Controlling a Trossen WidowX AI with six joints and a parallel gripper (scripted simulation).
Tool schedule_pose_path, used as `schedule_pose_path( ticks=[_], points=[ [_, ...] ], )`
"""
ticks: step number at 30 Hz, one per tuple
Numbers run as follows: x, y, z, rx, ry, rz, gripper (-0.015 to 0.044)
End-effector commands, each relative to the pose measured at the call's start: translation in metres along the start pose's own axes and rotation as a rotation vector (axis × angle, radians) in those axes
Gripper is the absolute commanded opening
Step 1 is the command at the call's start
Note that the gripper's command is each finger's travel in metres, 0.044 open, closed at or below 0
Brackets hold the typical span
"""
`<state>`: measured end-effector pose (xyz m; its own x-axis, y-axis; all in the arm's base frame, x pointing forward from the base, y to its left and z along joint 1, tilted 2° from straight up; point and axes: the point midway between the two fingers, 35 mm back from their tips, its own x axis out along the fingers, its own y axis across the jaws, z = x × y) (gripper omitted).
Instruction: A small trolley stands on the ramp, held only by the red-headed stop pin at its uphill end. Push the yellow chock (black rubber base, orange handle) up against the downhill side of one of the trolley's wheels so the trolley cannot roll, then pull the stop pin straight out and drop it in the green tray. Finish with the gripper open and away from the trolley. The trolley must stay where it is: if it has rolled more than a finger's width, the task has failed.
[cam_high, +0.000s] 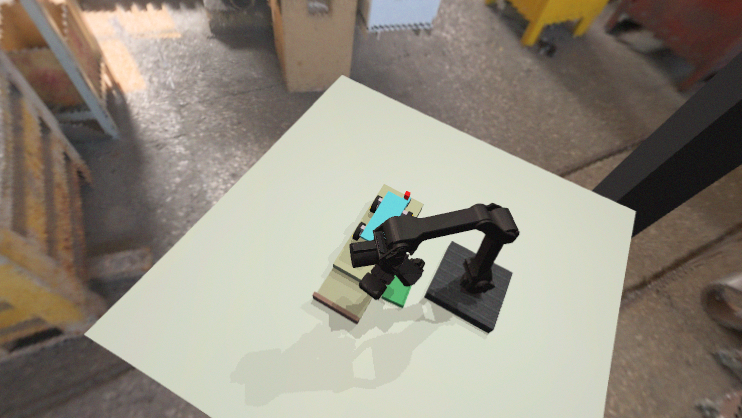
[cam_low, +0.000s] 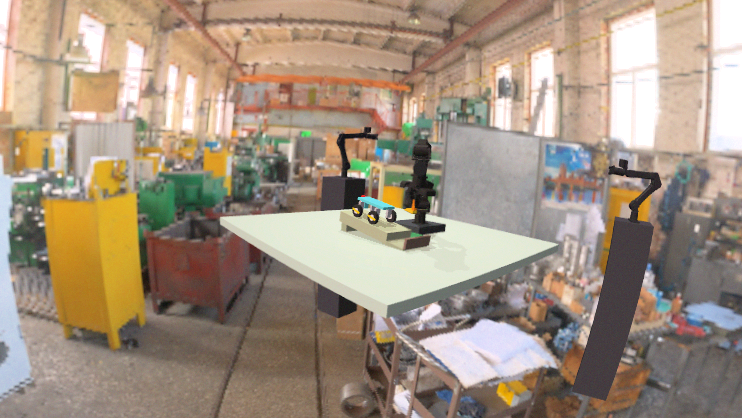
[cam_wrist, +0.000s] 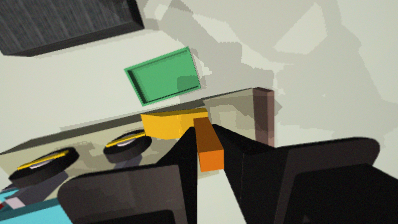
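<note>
My gripper (cam_high: 392, 276) (cam_wrist: 202, 130) is shut on the orange handle of the yellow chock (cam_wrist: 167, 126). The chock is held in the air over the ramp's tray-side edge, downhill of the near wheel (cam_wrist: 127, 146), with no gap to the wheel in the wrist view; its black base is hidden. The cyan trolley (cam_high: 386, 211) (cam_low: 376, 203) (cam_wrist: 42, 215) stands on the upper ramp (cam_high: 350, 259) (cam_low: 371, 231). The red-headed pin (cam_high: 407, 195) (cam_low: 363, 196) stands at its uphill end. The green tray (cam_high: 397, 295) (cam_wrist: 165, 80) lies beside the ramp, with nothing in it in the wrist view.
The ramp's lower section ends in a brown stop bar (cam_high: 334, 307) (cam_low: 416, 243) (cam_wrist: 264, 117). The arm's black base plate (cam_high: 488, 311) (cam_low: 433, 227) (cam_wrist: 70, 22) is on the other side of the tray from the ramp. The arm partly covers the ramp in the top view.
</note>
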<state>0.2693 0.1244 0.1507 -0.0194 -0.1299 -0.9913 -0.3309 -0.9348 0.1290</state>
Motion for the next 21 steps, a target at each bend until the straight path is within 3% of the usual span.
schedule_pose_path(
  ticks=[1, 21],
  points=[
    [-0.001, -0.001, 0.0, -0.133, 0.008, 0.01, 0.0],
    [0.005, -0.008, -0.029, -0.139, 0.011, 0.009, 0.0]
  ],
)
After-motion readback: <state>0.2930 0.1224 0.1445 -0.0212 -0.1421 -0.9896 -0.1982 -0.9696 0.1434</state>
